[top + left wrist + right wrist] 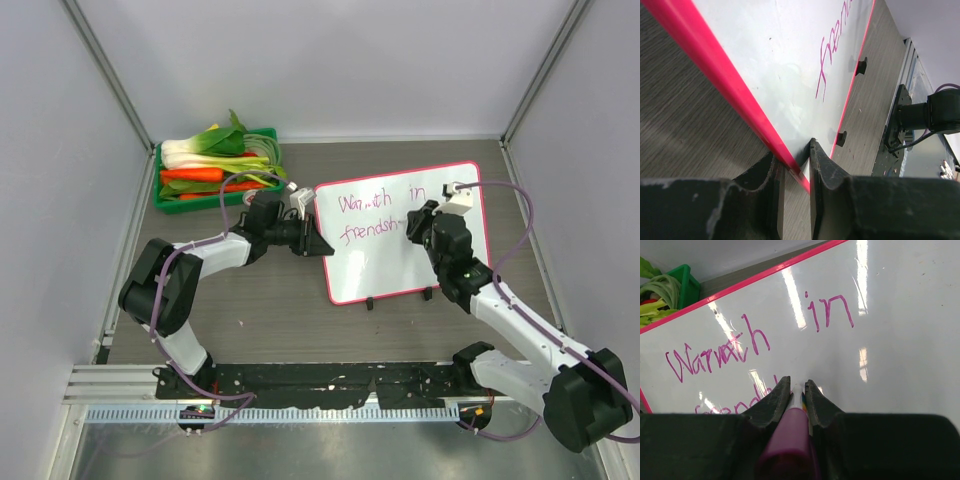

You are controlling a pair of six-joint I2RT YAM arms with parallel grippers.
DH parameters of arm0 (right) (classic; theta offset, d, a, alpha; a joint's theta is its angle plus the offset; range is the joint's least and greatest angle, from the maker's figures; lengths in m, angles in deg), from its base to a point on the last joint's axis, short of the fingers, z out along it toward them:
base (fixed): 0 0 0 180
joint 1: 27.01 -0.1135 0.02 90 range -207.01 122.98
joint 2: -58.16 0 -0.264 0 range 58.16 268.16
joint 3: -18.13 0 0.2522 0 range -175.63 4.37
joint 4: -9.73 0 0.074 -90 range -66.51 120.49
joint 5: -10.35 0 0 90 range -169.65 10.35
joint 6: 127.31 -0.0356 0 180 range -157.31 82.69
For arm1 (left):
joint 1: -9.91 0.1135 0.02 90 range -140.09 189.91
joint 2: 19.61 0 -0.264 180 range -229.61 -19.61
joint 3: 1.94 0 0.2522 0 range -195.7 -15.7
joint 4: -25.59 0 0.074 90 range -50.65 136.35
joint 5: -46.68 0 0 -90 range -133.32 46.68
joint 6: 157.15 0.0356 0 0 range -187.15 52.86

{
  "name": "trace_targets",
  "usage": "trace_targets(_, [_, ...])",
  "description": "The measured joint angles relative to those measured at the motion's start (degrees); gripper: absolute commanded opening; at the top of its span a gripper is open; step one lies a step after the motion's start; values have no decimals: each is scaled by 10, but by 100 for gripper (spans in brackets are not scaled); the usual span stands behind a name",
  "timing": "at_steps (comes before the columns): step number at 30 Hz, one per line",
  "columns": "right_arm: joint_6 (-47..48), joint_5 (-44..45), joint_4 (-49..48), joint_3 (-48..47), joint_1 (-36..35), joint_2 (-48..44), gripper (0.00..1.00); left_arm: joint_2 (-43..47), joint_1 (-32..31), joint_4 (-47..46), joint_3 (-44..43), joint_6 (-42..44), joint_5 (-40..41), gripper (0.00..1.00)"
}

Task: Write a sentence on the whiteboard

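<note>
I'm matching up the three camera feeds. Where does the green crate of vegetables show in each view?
Top external: the green crate sits in the upper left, to the left of the whiteboard.
Left wrist: not in view.
Right wrist: only a corner of it shows at the upper left edge, beyond the board's far side.
Shared landmark: the whiteboard's pink frame, visible in all three.
</note>
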Motion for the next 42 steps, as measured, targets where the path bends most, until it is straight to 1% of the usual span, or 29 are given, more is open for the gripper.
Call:
trace_targets(15, [0, -2, 15, 35, 0, -40, 1, 0, 0, 0, 0, 0, 0, 0])
trace_targets(23, [-2, -3, 24, 35, 0, -45, 1, 0, 0, 0, 0, 0, 0, 0])
trace_targets(33, [-4, -7, 24, 3, 0, -40, 1, 0, 0, 0, 0, 0, 0, 0])
trace_targets(42, [-5, -7, -2, -11, 0, -4, 2, 0, 0, 0, 0, 0, 0, 0])
